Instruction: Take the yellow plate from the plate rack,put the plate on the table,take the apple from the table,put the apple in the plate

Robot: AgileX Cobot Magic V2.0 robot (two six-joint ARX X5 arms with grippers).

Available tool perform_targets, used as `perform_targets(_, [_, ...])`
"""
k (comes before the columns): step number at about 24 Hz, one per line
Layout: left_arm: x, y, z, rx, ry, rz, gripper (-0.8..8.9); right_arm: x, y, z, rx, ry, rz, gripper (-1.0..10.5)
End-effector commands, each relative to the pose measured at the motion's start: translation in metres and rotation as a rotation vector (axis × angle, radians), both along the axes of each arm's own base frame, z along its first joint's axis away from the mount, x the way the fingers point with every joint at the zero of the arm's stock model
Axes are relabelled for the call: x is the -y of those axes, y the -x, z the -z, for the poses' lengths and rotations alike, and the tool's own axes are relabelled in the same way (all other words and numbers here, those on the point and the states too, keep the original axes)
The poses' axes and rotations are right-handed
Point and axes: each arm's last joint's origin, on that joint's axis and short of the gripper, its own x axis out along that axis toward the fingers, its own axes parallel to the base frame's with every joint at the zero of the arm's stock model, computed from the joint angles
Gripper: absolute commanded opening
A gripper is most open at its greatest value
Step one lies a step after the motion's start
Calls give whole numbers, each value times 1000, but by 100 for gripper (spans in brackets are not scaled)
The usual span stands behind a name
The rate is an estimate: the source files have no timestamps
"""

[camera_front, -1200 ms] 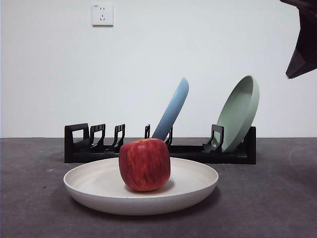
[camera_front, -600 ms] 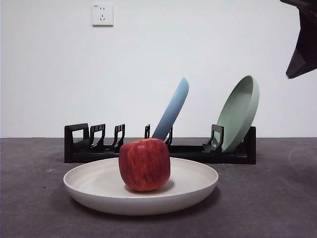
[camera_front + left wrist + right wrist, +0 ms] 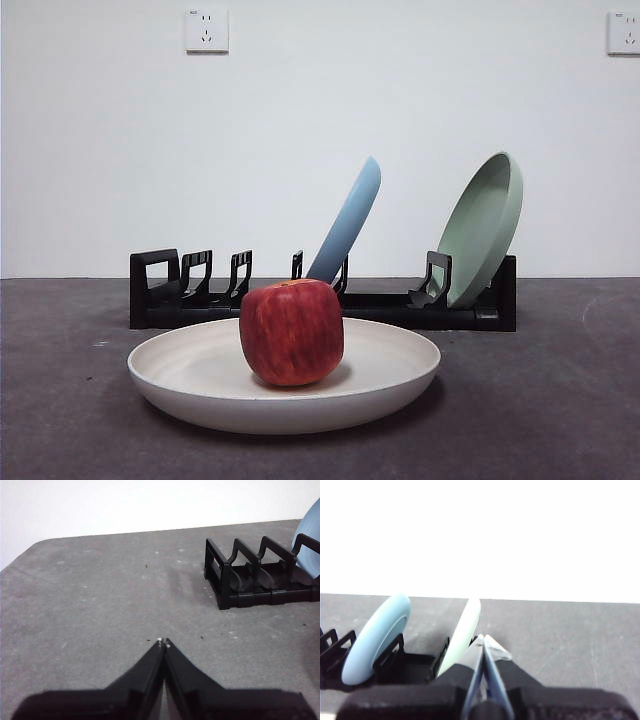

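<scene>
The red apple point(image 3: 292, 331) sits in the cream yellow plate point(image 3: 390, 372), which lies flat on the dark grey table point(image 3: 560, 420) in front of the black plate rack point(image 3: 170, 292). Neither gripper shows in the front view. My left gripper point(image 3: 163, 641) is shut and empty above bare table, beside the rack's handle end point(image 3: 225, 577). My right gripper point(image 3: 483, 638) is shut and empty, in front of the rack point(image 3: 405, 667) near its pale green plate point(image 3: 462, 632).
A light blue plate point(image 3: 350, 220) and a pale green plate point(image 3: 485, 228) stand tilted in the rack. The blue plate also shows in the right wrist view point(image 3: 377, 637). A white wall with sockets point(image 3: 206, 30) stands behind the table.
The dark arm tip at the top right corner of the front view has gone out of view, uncovering a second wall socket. The apple, plate and rack have not moved.
</scene>
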Motion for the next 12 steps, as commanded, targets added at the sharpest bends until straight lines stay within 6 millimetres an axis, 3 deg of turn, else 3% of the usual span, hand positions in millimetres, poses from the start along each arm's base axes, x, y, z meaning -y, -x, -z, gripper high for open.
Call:
perform_targets(1, [0,0,4,-9,7,-4,-4,5,0,34,-52,13,24,1])
perform_targets(7, [0,0,4,-9,7,-4,-4,6,-1,79,-103,-8,49,1])
perform_targets(12, [0,0,4,-9,7,-4,-4,6,-4,104,-115,-72,50,1])
